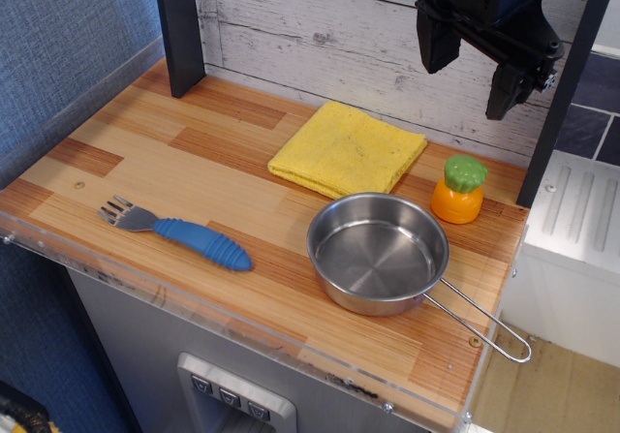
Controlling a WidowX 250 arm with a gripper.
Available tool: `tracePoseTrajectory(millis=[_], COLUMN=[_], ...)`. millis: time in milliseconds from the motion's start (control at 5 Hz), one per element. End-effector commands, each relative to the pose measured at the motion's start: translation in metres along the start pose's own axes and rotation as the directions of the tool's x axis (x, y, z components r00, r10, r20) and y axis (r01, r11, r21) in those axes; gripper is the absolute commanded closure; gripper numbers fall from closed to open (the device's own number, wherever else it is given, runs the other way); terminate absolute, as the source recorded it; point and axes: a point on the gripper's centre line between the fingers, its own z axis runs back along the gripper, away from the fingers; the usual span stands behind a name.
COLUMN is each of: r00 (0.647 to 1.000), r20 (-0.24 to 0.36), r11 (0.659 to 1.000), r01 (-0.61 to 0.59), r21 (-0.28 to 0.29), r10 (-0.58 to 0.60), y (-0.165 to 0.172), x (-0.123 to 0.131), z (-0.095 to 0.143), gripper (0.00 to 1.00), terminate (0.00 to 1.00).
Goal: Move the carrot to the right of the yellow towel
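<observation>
The carrot (pixel 460 190), a stubby orange toy with a bumpy green top, stands upright on the wooden table, just right of the yellow towel (pixel 347 149) and behind the steel pan. The yellow towel lies folded at the back middle of the table. My gripper (pixel 471 84) hangs well above the carrot near the back wall. Its two black fingers (pixel 437 44) are spread apart and hold nothing.
A steel pan (pixel 378 252) with a wire handle (pixel 481 321) sits at the front right. A blue-handled fork (pixel 181 232) lies at the front left. A dark post (pixel 179 28) stands at the back left. The table edge (pixel 242 331) runs along the front.
</observation>
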Motion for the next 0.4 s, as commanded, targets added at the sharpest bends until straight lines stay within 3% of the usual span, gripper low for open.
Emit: tracePoseTrajectory(millis=[0,200], r00=[0.998,0.998], r20=[0.055,0.055], r11=[1.000,1.000], r01=[0.000,0.000], r21=[0.011,0.011], r10=[-0.001,-0.001], y=[0.0035,0.0035], x=[0.0013,0.0013], z=[0.0212,0.0212], gripper=[0.00,0.00], terminate=[0.00,1.00])
